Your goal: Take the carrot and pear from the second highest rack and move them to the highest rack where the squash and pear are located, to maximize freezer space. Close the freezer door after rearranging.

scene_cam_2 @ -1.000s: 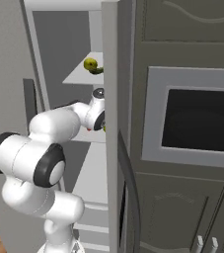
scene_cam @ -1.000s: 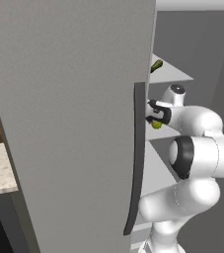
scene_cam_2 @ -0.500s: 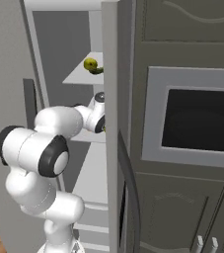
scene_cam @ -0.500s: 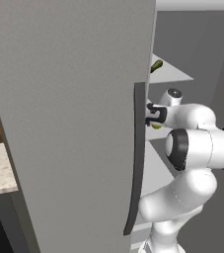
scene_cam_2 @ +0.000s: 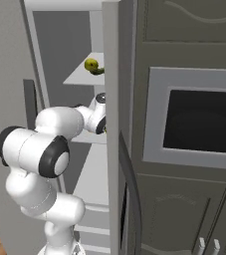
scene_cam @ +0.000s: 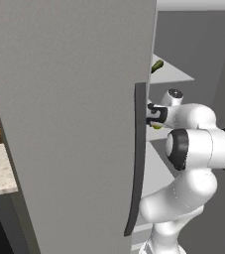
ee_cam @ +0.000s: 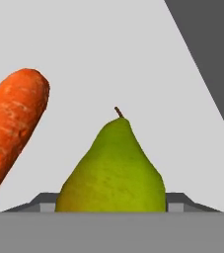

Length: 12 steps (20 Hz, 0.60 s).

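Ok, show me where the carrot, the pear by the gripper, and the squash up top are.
carrot [ee_cam: 12,131], hand view, middle of its orange body.
pear [ee_cam: 114,170], hand view, its broad green belly.
squash [scene_cam: 157,65], left base view, the dark green end showing past the door edge.

No writing, label, brand, number or sign can be read anywhere in these pictures.
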{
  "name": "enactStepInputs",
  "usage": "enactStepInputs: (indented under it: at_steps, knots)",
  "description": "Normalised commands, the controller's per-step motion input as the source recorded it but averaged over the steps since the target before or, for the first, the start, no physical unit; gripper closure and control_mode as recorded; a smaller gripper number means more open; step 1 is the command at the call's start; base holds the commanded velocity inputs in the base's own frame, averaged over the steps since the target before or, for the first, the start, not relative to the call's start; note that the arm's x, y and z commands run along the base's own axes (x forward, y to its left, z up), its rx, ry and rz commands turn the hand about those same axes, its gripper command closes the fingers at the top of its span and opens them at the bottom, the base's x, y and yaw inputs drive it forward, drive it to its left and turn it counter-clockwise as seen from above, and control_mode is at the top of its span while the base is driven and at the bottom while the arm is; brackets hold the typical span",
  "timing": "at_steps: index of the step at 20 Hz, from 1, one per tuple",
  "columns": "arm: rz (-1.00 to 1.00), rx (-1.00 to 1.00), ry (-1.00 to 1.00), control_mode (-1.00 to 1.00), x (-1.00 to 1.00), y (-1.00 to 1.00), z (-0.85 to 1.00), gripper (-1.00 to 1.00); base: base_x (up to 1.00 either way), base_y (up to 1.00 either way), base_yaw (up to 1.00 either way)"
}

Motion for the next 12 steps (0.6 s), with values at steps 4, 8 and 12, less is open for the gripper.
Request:
enactStepInputs:
  at_steps: [4, 8, 12]
  knots:
    - [0.0, 0.0, 0.0, -1.0, -0.69, 0.02, 0.31, 1.0, 0.0, 0.0, 0.0]
    - [0.0, 0.0, 0.0, -1.0, -0.99, 0.08, 0.97, 1.0, 0.0, 0.0, 0.0]
    - [0.0, 0.0, -0.05, -1.0, -1.0, 0.28, 1.0, 1.0, 0.0, 0.0, 0.0]
